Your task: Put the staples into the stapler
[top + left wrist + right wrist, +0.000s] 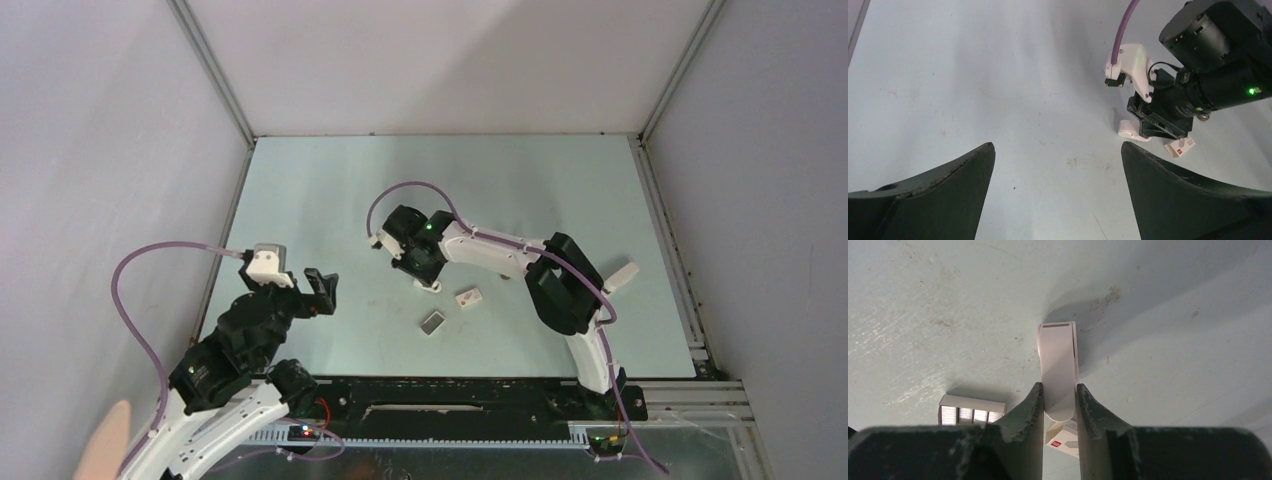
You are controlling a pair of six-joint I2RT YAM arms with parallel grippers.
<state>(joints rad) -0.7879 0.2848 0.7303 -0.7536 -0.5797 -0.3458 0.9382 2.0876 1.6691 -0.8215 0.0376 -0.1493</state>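
Only unreadable red print marks box [1064, 438] near stapler [1059, 370].

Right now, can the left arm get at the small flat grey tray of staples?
Probably yes. The left pincer stands open, with only bare table between it and the grey tray of staples. The right pincer, closed on a white elongated piece, sits just beyond the tray, not across the path.

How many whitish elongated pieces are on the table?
2. The gripped piece sits between the fingers of the right hand, mid-table; the loose piece lies near the right edge of the table. The arms may hide others.
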